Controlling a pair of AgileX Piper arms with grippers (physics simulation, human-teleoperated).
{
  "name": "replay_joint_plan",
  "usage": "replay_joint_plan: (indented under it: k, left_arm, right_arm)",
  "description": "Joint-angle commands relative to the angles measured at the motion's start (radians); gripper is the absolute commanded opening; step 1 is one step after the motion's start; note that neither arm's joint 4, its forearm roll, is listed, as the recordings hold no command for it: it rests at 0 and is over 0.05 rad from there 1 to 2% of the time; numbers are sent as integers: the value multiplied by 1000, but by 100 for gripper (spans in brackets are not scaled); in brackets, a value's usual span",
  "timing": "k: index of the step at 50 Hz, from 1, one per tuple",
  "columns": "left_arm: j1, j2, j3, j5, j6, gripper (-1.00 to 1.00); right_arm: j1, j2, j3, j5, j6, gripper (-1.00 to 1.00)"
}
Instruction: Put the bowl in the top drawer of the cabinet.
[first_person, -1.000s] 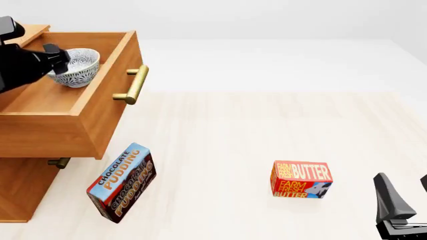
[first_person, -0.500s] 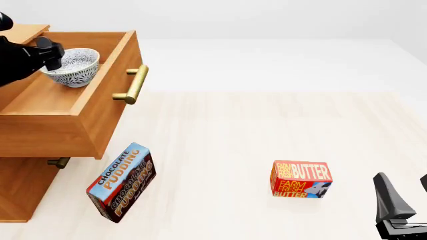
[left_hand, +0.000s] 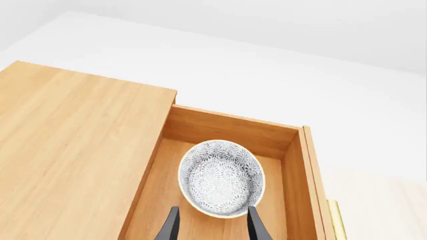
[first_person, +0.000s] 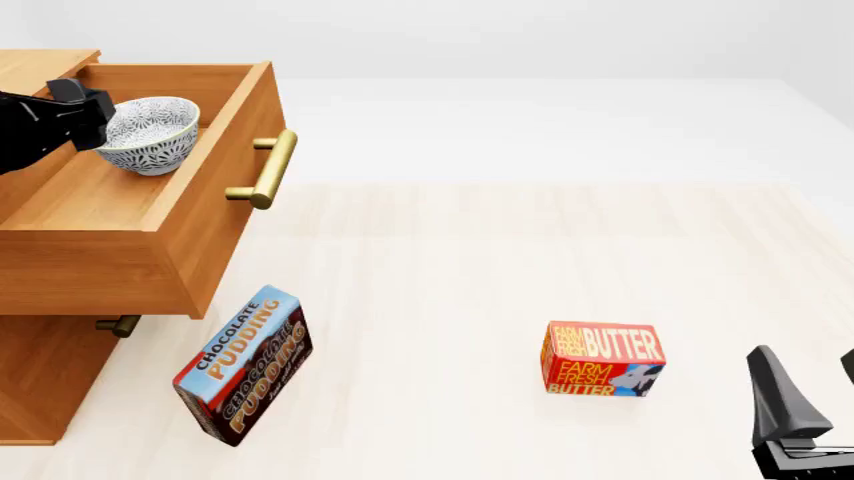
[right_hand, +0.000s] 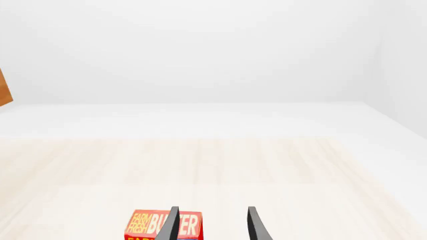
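The speckled bowl (first_person: 151, 133) sits upright on the floor of the top drawer (first_person: 200, 215), which stands pulled out from the cabinet (first_person: 40, 385). My left end effector (left_hand: 212, 225) has its fingers apart and grips nothing; in the left wrist view the bowl lies just beyond the fingertips, apart from them. From the front, that end effector (first_person: 83, 112) is just beside the bowl's rim, on the side away from the brass handle (first_person: 268, 170).

I judge the placing done and the step in hand to be drawing back. To do it well, I should lift straight up and away, keeping my fingers off the rim and the drawer walls.

My right end effector (right_hand: 212, 224), fingers apart and empty, hangs near the butter box (first_person: 603, 359). A chocolate pudding box (first_person: 243, 364) lies on the desk (first_person: 534, 250).
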Motion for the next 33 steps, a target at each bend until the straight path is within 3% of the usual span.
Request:
replay_joint_plan:
  k: [1,33]
  left_arm:
    - [0,-63,30,29,5,100]
    - [-19,-217,34,130,8,100]
  right_arm:
    - [0,0,0,0,0,100]
    - [0,0,0,0,0,100]
